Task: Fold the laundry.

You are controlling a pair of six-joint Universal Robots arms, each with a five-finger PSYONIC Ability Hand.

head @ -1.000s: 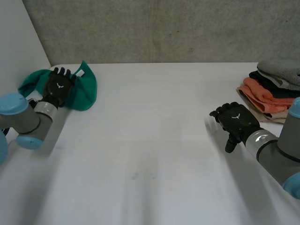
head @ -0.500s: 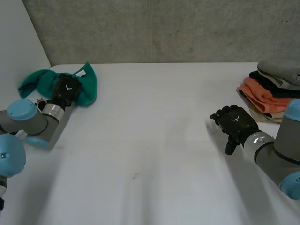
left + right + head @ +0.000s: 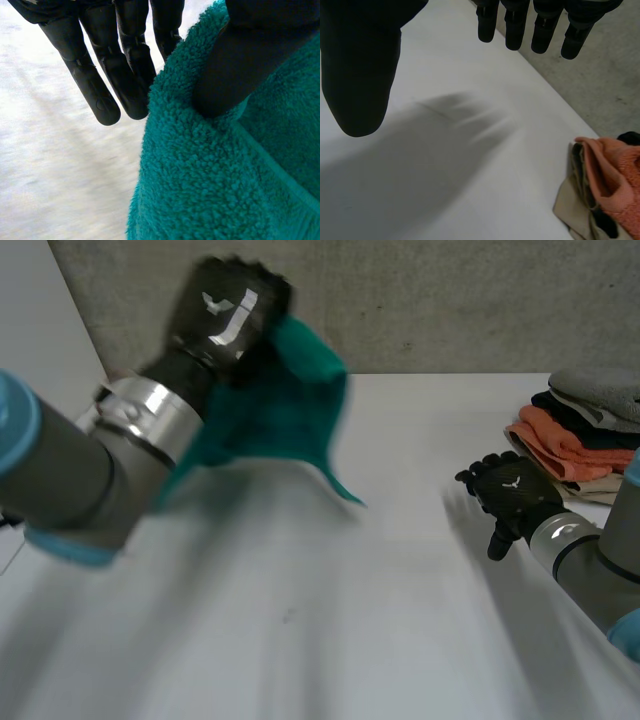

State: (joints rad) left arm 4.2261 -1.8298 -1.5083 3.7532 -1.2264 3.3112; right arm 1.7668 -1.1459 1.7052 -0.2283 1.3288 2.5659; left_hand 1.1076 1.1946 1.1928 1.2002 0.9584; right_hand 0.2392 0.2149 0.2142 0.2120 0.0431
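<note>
One towel [image 3: 290, 410] hangs pinched in left hand [image 3: 225, 315]; right hand [image 3: 510, 495] slack, empty. We should spread it flat on table [image 3: 400, 590].

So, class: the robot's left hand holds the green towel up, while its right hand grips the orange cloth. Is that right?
No. The right hand grips nothing: in the right wrist view its fingers are straight over the table, apart from the orange cloth. The left hand does hold the green towel up.
</note>
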